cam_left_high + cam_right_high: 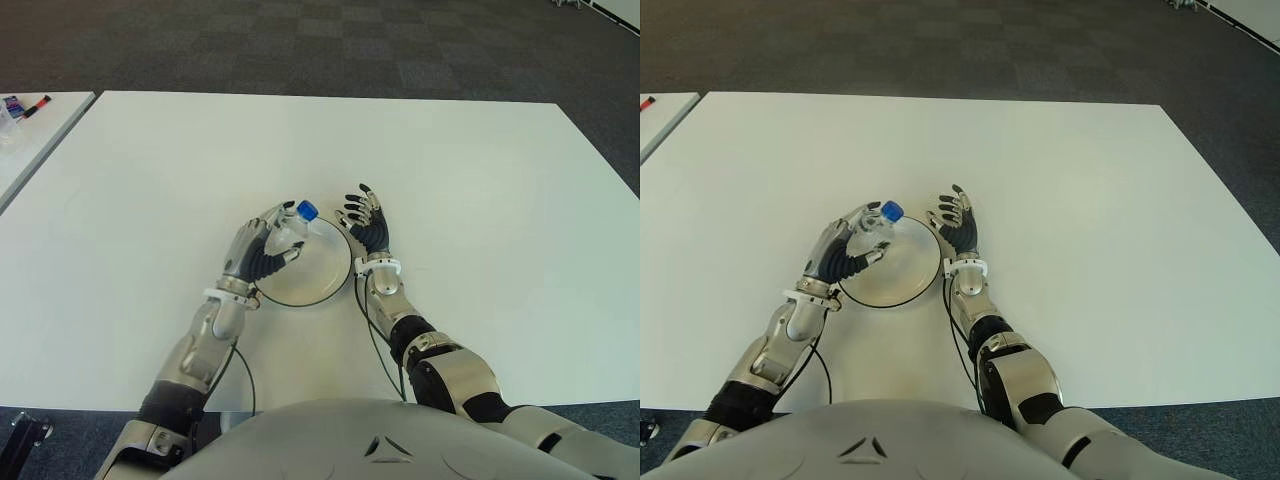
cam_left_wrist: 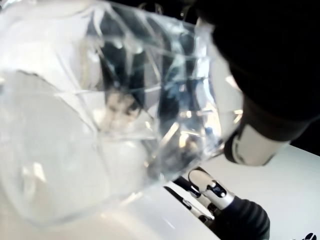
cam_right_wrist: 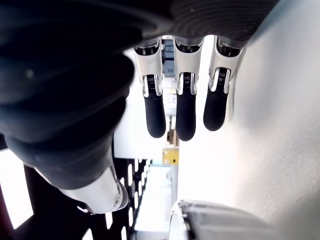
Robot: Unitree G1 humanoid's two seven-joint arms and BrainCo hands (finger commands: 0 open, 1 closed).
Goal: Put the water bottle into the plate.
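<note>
A clear water bottle with a blue cap is held in my left hand, whose fingers are curled round it. It sits tilted over the far left part of the round white plate with a dark rim. In the left wrist view the crinkled bottle fills the left and middle of the picture. My right hand shows just right of the plate with fingers spread and nothing in them.
The white table stretches wide on all sides of the plate. A second table at the far left carries a marker and small items. Dark carpet lies beyond the far edge.
</note>
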